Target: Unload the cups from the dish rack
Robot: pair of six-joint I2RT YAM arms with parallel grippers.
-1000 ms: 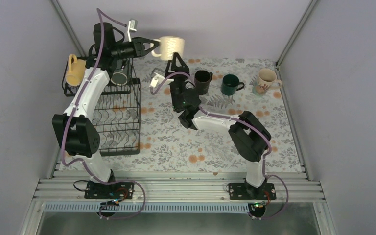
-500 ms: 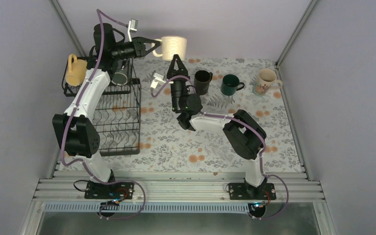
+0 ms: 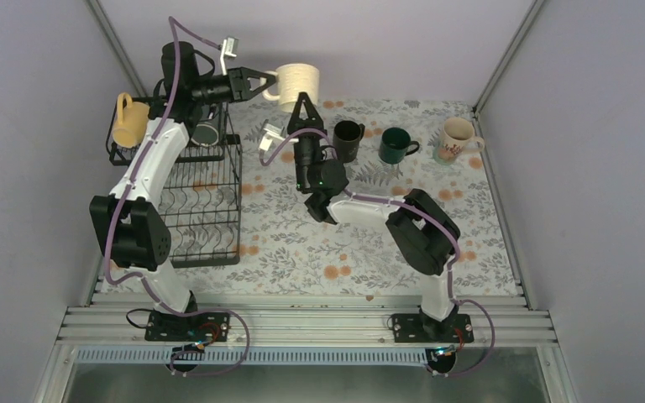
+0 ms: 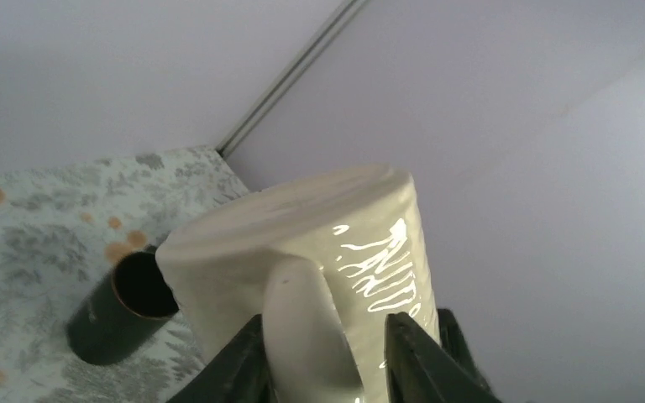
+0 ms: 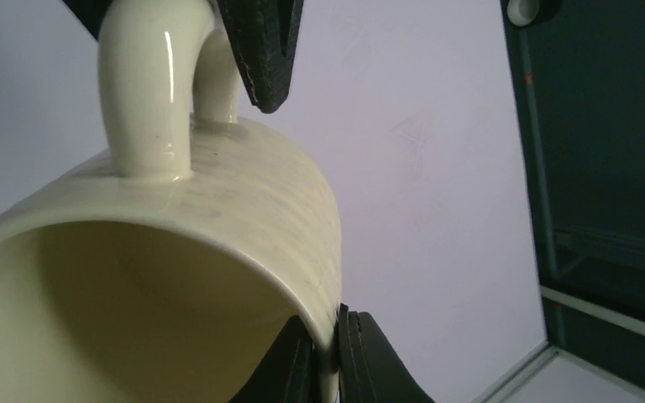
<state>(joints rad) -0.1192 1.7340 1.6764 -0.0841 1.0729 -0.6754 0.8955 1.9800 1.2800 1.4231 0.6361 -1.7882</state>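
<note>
- Grey walls close in a floral-patterned desk (image 3: 302, 252). At its left the dish rack (image 3: 206, 210) holds a yellow mug (image 3: 128, 120) and a dark grey mug (image 3: 207, 132). A black mug (image 3: 348, 138), a dark green mug (image 3: 396, 144) and a lettered cream mug (image 3: 454, 137) stand on the far side of the desk.
- The step in hand looks like a mid-air handover of the beige mug (image 3: 300, 81), which hangs on its side above the desk's far edge.
- The left end effector (image 3: 269, 82) is opening around the mug's handle. The right end effector (image 3: 304, 102) reaches up from below and pinches the rim wall.
- Next, the left probably needs to back away from the handle. The right could then lower the mug beside the others.
</note>
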